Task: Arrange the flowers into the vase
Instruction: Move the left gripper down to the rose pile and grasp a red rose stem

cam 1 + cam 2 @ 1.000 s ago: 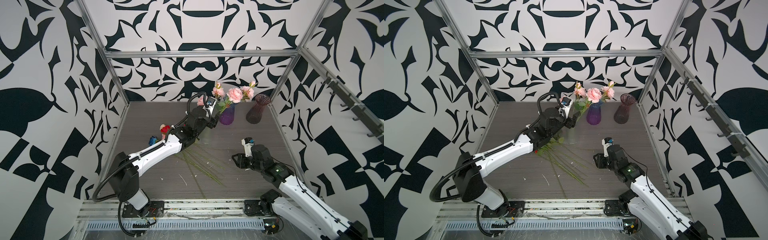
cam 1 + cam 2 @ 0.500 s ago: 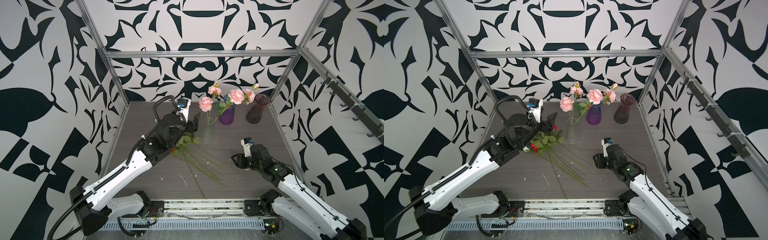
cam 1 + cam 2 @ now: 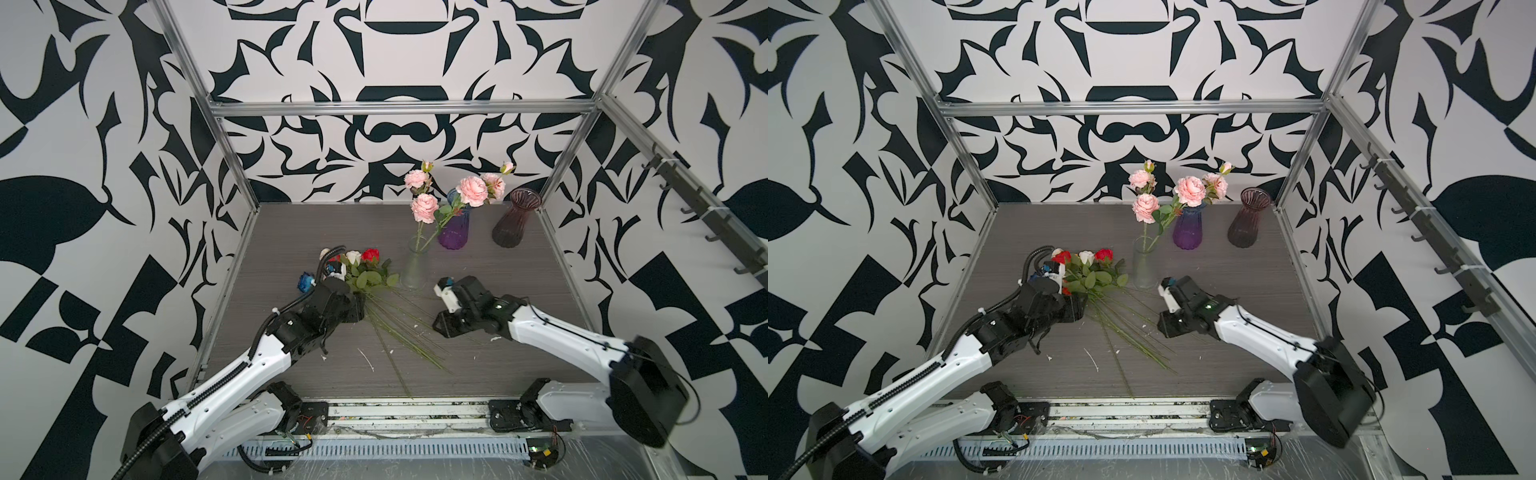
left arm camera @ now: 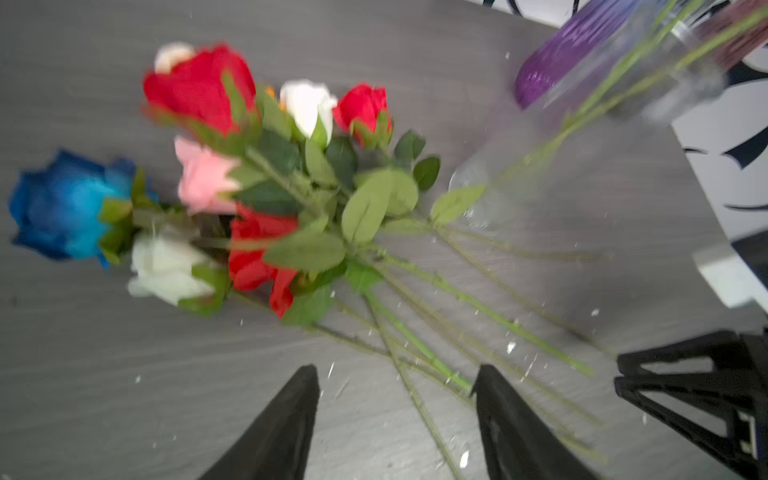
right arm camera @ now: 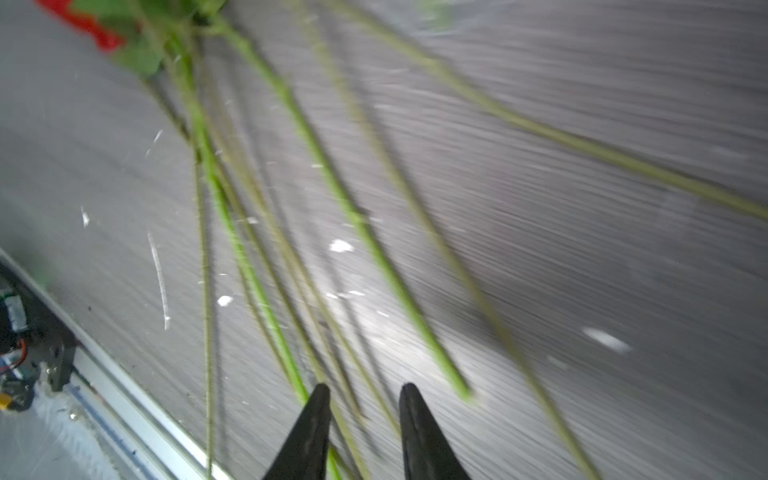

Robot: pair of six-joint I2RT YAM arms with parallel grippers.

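Observation:
The flowers (image 3: 368,270) lie in a bunch on the grey table (image 3: 291,232): red, white, pink and blue roses (image 4: 62,203) with leaves. Their stems (image 3: 1125,332) fan toward the front. My left gripper (image 4: 395,376) hangs low over the stems just in front of the leaves, open, with nothing gripped; both top views show it (image 3: 359,309). My right gripper (image 5: 365,390) is narrowly open over the stem ends (image 5: 457,386), and a top view shows it (image 3: 1163,328). A clear glass vase (image 3: 413,272) holds pink blooms (image 3: 424,208).
A purple vase (image 3: 455,228) with pink blooms stands behind the clear one, and an empty maroon vase (image 3: 513,222) is at the back right. White flecks (image 3: 365,359) dot the table. A metal rail (image 3: 407,405) runs along the front edge.
My left arm left a pink flower in the clear vase, pulled back and dropped to the rose bunch. My right gripper moved left over the stem ends and its jaws narrowed.

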